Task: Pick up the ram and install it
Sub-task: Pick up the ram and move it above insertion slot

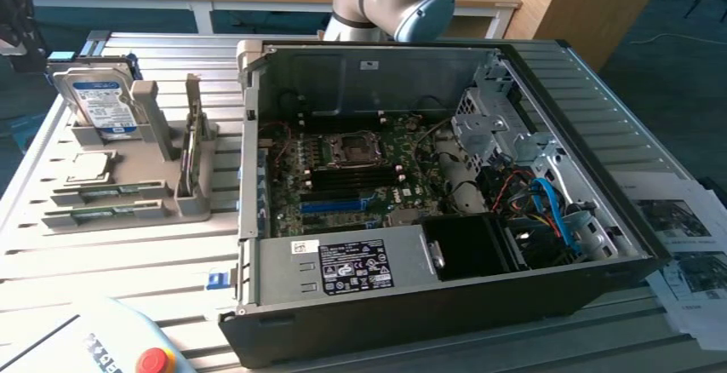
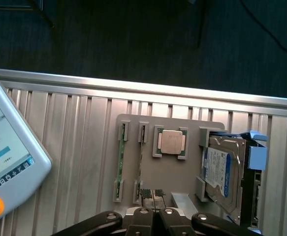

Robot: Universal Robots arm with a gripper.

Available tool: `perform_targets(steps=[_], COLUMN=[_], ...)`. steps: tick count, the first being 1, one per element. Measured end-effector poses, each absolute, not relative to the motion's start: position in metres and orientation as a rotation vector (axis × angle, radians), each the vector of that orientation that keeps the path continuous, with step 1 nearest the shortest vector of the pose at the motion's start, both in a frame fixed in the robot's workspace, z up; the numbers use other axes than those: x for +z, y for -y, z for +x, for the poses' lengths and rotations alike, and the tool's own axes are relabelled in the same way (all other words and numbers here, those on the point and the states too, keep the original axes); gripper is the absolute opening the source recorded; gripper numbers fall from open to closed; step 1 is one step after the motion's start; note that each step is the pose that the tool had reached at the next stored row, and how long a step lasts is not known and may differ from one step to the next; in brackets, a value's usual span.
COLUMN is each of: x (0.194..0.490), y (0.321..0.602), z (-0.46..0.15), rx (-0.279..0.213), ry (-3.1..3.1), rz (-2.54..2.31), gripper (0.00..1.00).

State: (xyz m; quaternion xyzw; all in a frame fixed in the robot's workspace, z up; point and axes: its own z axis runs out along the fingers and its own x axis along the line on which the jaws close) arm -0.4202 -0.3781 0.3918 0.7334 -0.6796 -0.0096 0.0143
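Grey tray (image 2: 177, 172): nearest the gripper (image 2: 152, 193).
Processor chip (image 2: 172, 142): sitting in the tray, near the gripper.
Hard drive (image 2: 221, 169): upright, blue label, off to one side.
Teach pendant (image 2: 10, 157): well apart, red button showing.

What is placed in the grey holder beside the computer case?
The grey holder carries a ram stick, a second ram stick, a flat processor chip and an upright hard drive. The shut tool covers part of its edge in the wrist view.
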Motion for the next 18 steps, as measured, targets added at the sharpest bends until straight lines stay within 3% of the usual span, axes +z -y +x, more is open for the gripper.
perform_targets(steps=[18], x=[0.3857], y=[0.3857], z=[-0.4202], rx=[-0.029], ry=[2.116], rz=[2.283], gripper=[0.1])
